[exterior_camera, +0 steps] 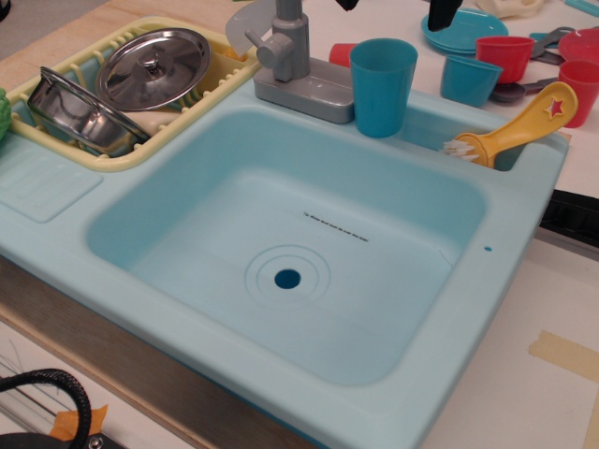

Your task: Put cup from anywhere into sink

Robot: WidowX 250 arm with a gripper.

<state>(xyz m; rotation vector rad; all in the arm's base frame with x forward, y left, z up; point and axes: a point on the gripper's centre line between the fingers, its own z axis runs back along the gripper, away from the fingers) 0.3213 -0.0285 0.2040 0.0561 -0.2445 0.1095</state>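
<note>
Your gripper [440,11] shows only as two dark fingertips at the top edge, one above and left of the cup [383,84], one above and right; you cannot tell its opening or whether it holds anything. The cup stands upright on the sink [524,187] ledge, just beside the faucet [298,65]. Risks: clipping the faucet on approach, tipping the tall cup, or grabbing the squat blue cup [469,79] behind it.
</note>
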